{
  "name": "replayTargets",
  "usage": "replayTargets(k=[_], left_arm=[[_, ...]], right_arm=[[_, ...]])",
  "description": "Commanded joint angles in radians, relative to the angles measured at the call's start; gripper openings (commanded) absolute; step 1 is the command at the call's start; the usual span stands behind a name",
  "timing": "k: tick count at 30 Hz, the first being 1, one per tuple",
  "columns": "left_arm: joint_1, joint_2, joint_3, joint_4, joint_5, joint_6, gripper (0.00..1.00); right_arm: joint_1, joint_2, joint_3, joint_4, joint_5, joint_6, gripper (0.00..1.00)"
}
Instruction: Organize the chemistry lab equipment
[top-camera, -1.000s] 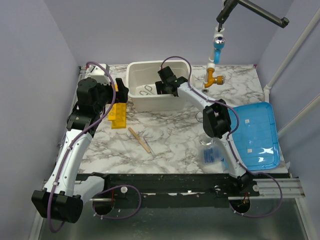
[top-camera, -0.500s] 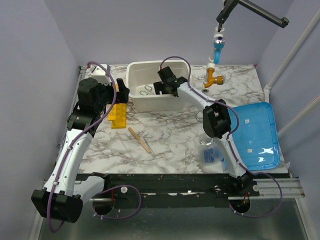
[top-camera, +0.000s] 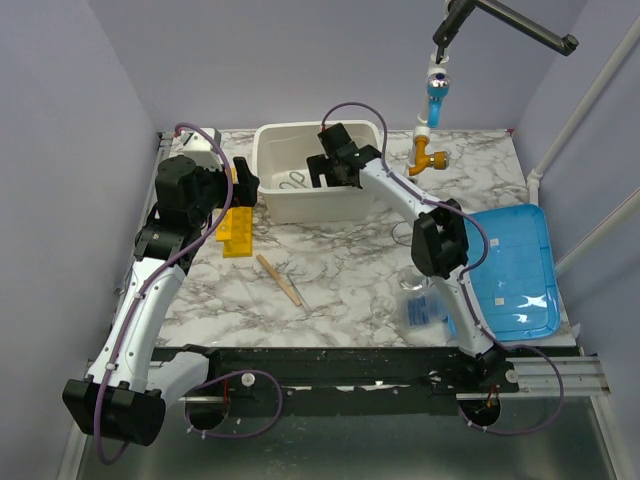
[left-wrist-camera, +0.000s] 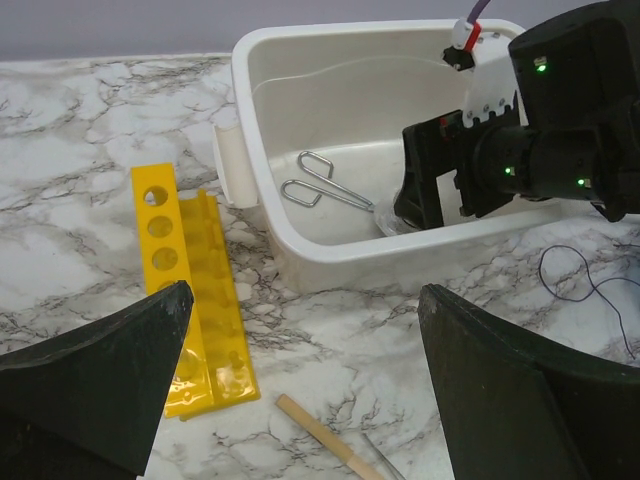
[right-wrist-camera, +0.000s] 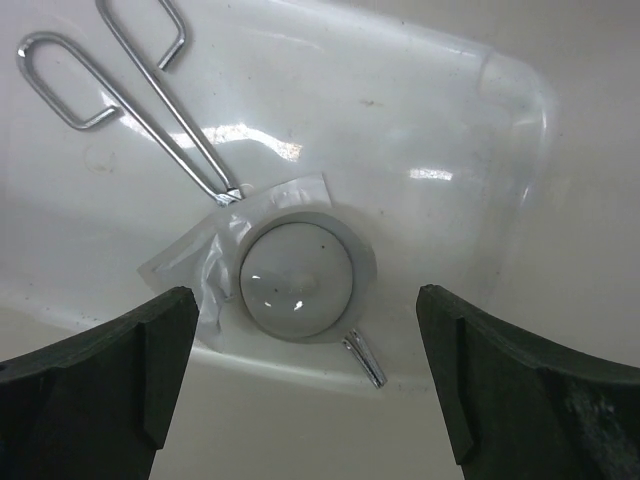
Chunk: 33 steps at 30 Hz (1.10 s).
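Observation:
My right gripper hangs open inside the white bin, its jaws wide apart with nothing between them. Below it on the bin floor lies a round clear dish in a small plastic bag. The silver tongs rest partly under that dish. My left gripper is open above the table, left of the bin. The yellow tube rack lies under its left finger. A tan wooden stick lies on the marble in front of it. A clear bag with blue contents sits near the front right.
A blue tray lies at the right edge of the table. A small clear glass piece stands by the right arm, just behind the bag. A stand with a blue and orange fitting rises at the back right. The right arm's purple cable loops over the bin.
The right gripper's jaws have spread wider and its wrist has lifted a little over the bin. The left arm has not moved.

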Motion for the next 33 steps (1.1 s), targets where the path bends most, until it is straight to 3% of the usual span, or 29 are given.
replayTargets(k=[1, 8, 16, 20, 23, 28, 33], left_arm=[[-0.006, -0.009, 0.029, 0.003, -0.001, -0.009, 0.99], [-0.008, -0.02, 0.021, 0.01, -0.02, -0.008, 0.98], [-0.008, -0.035, 0.007, 0.025, -0.044, -0.01, 0.98], [-0.005, -0.049, 0.003, 0.027, -0.063, -0.016, 0.99], [0.0, -0.051, 0.004, 0.022, -0.084, -0.026, 0.99], [0.003, -0.062, 0.003, 0.021, -0.096, -0.026, 0.99], [0.003, -0.068, 0.001, 0.024, -0.09, -0.026, 0.99]], right_arm=[[-0.003, -0.121, 0.034, 0.006, 0.012, -0.01, 1.0], [0.029, -0.278, -0.077, 0.12, -0.035, 0.017, 1.0], [0.22, -0.504, -0.316, 0.248, 0.122, 0.0, 0.99], [0.347, -0.613, -0.486, 0.309, 0.211, 0.012, 0.94], [0.405, -0.682, -0.671, 0.399, 0.181, 0.074, 0.84], [0.488, -0.683, -0.847, 0.451, 0.163, 0.178, 0.7], [0.536, -0.599, -0.871, 0.412, 0.186, 0.243, 0.68]])
